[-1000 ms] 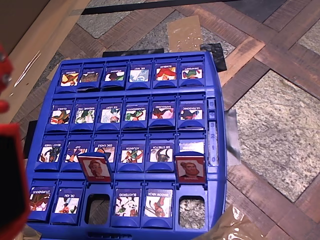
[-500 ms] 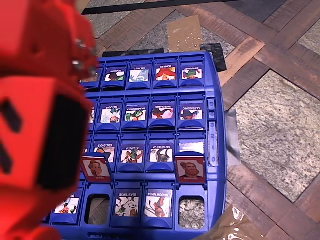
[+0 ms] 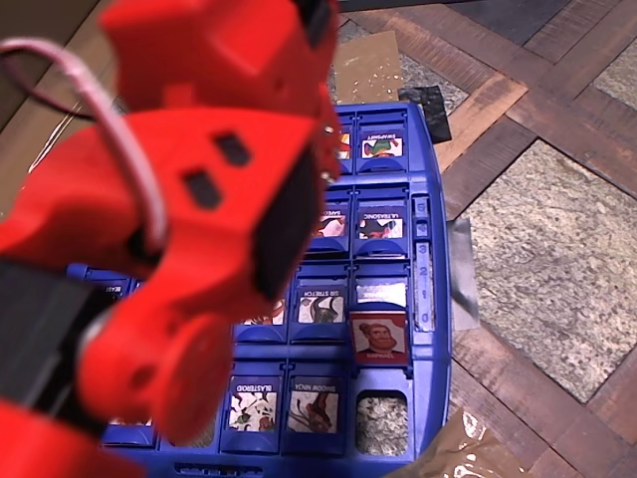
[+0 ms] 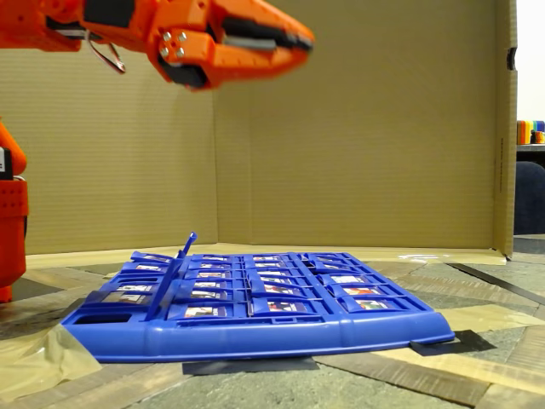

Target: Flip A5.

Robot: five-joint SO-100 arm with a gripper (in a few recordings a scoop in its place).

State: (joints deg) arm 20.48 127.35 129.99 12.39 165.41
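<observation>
Near the right end of the blue game board, front row in the overhead view, stands a raised tile showing a red card with a brown-haired man's portrait; I take this for A5, with its emptied slot just below it in the picture; the neighbouring tiles lie flat, vivid pictures up. The red arm covers the left and middle of the board from above; in the fixed view the claw hangs high over the board, well clear of every tile, jaws drawn together or nearly so, though blurred, and holding nothing. One tilted blue tile shows on the board's left in the fixed view; I cannot tell whether it is the same tile. Step in hand, as I judge it: the approach, contact not yet made. To do it well, come down with the jaws kept together as a single poking tip; meet the upper edge of the frame, not the hinge; push gently along the tile's fold direction until it drops; keep clear of neighbouring tiles; avoid shoving the whole board across the table.
</observation>
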